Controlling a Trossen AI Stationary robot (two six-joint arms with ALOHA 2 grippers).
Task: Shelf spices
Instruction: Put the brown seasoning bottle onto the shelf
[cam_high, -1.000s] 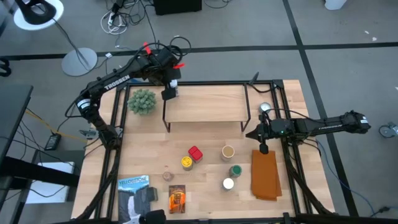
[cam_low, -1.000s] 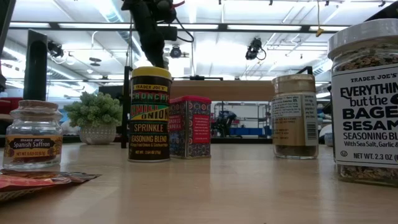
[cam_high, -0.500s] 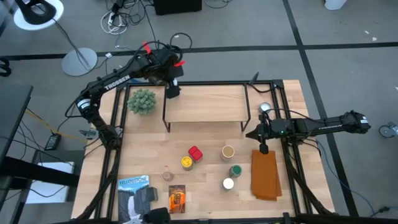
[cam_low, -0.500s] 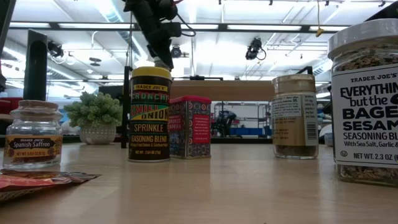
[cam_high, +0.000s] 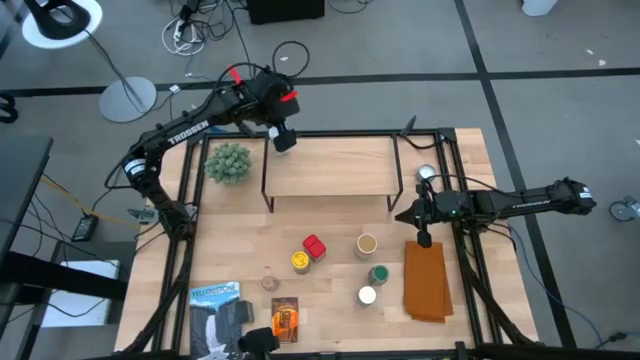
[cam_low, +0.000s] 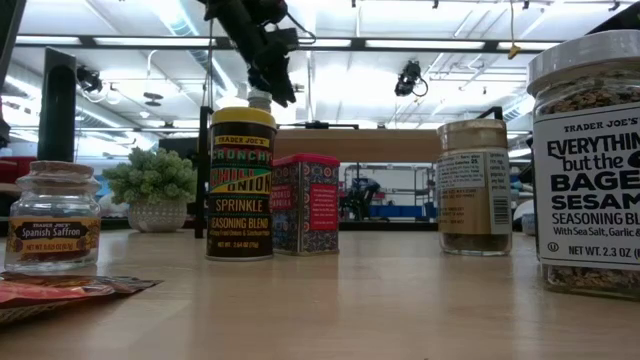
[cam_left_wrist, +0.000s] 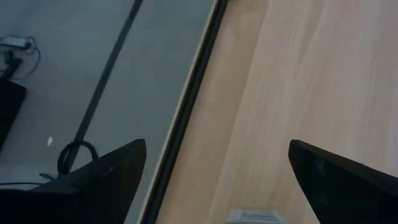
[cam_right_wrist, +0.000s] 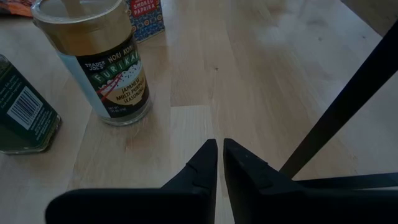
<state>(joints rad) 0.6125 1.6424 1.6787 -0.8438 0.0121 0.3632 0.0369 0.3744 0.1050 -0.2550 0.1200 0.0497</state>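
- Two dark arms work over a pale wooden table (cam_high: 330, 230) on grey floor, cables trailing behind.
- Left gripper (cam_high: 283, 139) hangs above the shelf (cam_high: 330, 172)'s back left corner, fingers spread wide, a small white-lidded jar (cam_left_wrist: 252, 216) just showing between them.
- Right gripper (cam_high: 402, 214) rests low by the shelf's right legs, fingers pressed together.
- Several spices sit before the shelf: yellow-lidded jar (cam_high: 299, 261), red box (cam_high: 314, 245), furikake jar (cam_high: 367, 243).
- Potted plant (cam_high: 228, 162) stands left of the shelf.

Bagel-sesame jar (cam_low: 588, 160) cut off by low view's edge.
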